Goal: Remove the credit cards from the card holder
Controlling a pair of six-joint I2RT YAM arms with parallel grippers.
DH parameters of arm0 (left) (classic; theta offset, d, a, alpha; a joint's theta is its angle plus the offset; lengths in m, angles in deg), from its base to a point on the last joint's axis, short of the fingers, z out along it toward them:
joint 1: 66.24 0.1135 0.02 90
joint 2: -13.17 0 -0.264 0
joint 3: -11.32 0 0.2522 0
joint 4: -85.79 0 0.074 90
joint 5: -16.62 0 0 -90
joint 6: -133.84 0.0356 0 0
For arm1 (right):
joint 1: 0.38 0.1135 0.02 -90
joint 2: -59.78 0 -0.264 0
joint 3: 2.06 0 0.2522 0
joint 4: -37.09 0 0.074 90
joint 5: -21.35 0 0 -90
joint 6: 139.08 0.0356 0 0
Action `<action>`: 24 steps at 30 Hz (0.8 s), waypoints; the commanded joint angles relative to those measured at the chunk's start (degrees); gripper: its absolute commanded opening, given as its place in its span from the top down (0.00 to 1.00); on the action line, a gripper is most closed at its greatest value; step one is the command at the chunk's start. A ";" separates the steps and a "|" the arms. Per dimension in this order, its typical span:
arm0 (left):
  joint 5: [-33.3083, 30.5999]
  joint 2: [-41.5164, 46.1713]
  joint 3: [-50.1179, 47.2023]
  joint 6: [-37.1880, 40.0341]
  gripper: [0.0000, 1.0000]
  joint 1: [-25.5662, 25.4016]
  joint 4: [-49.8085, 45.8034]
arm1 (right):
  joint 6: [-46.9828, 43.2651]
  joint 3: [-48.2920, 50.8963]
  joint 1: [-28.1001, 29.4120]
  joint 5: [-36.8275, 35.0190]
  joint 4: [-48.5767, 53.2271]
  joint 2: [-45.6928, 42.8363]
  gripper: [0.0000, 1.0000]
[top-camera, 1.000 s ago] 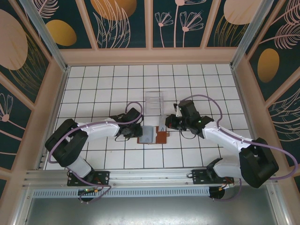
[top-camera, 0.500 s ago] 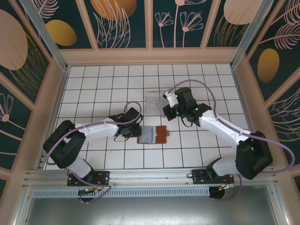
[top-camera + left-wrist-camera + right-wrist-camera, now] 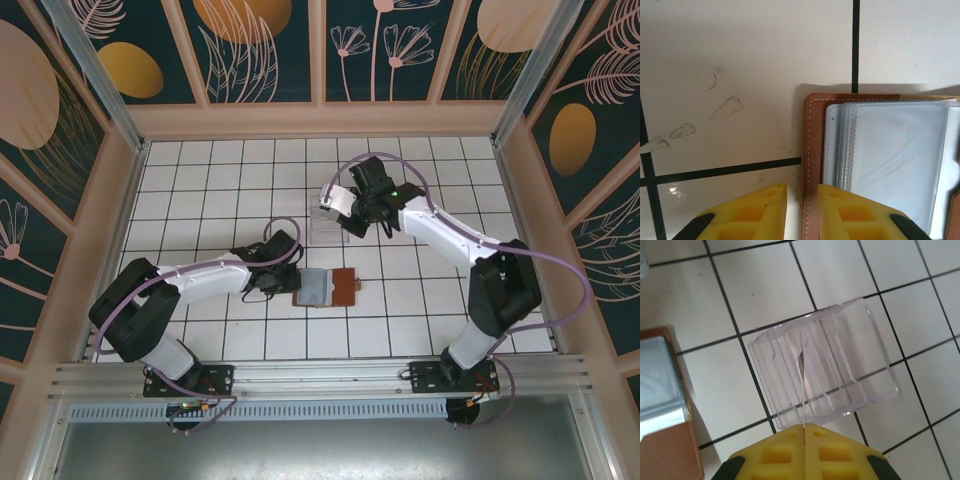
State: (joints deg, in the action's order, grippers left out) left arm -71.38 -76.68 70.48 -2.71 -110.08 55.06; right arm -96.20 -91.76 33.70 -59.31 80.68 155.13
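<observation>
The brown leather card holder (image 3: pixel 345 288) lies open on the tiled table, its grey-blue pockets (image 3: pixel 890 160) facing up. My left gripper (image 3: pixel 293 280) is partly open at its left cover edge; in the left wrist view the stitched brown edge (image 3: pixel 811 150) runs between the yellow fingers (image 3: pixel 850 210). My right gripper (image 3: pixel 343 205) is farther back, shut on one white credit card (image 3: pixel 334 196). In the right wrist view that card (image 3: pixel 802 385) appears edge-on, hanging over the slots of the clear acrylic stand (image 3: pixel 825 365). Any other cards in the pockets cannot be made out.
The acrylic stand (image 3: pixel 326 228) sits one tile behind the card holder (image 3: pixel 660 405). Wooden walls enclose the white tiled table (image 3: pixel 200 180) on three sides. Open tiles lie to the left and right of both arms.
My right gripper has lifted away from the card holder with the card and swung back and left, over the acrylic stand. The left gripper has stayed at the holder's edge.
</observation>
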 commanded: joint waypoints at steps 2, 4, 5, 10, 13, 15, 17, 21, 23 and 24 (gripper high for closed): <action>-1.35 1.91 -1.04 0.07 0.76 -0.20 -0.80 | -10.58 -5.89 -0.34 1.09 9.21 4.43 1.00; -1.31 2.19 -1.42 -0.26 0.75 -0.19 -0.70 | -11.95 -8.20 -0.35 1.29 11.17 6.44 1.00; -1.38 2.35 -1.54 -0.38 0.75 -0.19 -0.62 | -12.37 -9.02 -0.42 1.29 11.82 7.22 1.00; -1.31 3.09 -1.98 -0.87 0.75 -0.20 -0.43 | -14.35 -14.00 -0.22 0.40 15.28 11.76 1.00; -1.34 3.40 -2.08 -1.05 0.75 -0.15 -0.43 | -14.97 -16.91 -0.06 -0.74 16.86 14.44 1.00; -1.32 3.66 -2.17 -1.10 0.75 -0.19 -0.43 | -15.38 -18.27 0.14 -1.43 17.55 16.11 1.00; -1.47 3.87 -2.35 -1.14 0.75 -0.19 -0.52 | -15.51 -19.33 0.13 -1.88 18.08 17.49 1.00; -1.67 4.06 -2.69 -1.10 0.75 -0.20 -0.52 | -15.98 -20.64 0.54 -2.36 18.60 19.72 1.00; -1.73 4.09 -2.79 -1.13 0.75 -0.20 -0.52 | -16.11 -21.24 0.71 -1.91 18.70 20.73 1.00; -1.69 4.10 -2.84 -1.18 0.75 -0.17 -0.43 | -16.18 -21.57 0.80 -1.79 18.82 21.32 1.00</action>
State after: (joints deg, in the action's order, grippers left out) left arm -72.21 -73.68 68.34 -2.99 -110.08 55.10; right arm -110.89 -110.84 33.99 -60.42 96.54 174.50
